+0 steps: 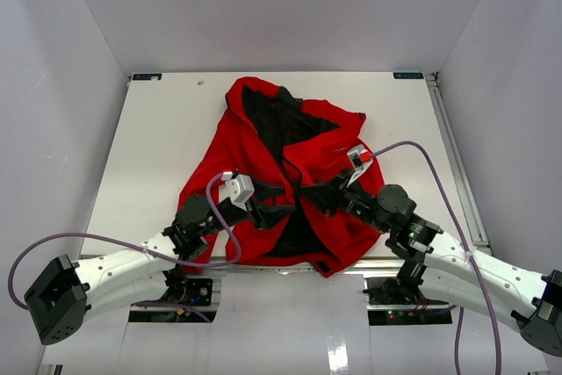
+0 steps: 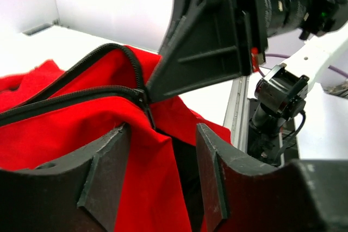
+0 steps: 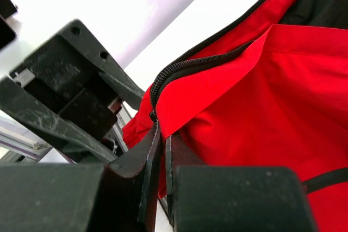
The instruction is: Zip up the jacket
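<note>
Jacket (image 1: 327,151) lay mid worktop (image 1: 158,129), front open. My R gripper (image 3: 163,134) pinched its edge by the zip (image 3: 179,68) at 6 o'clock; L gripper (image 2: 160,134) stood wide beside. I reckoned: grab zip low, keep cloth tight.

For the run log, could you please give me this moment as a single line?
jacket: front open, zipper mostly undone | left gripper: open beside zipper base | right gripper: shut on jacket at zipper base
</note>
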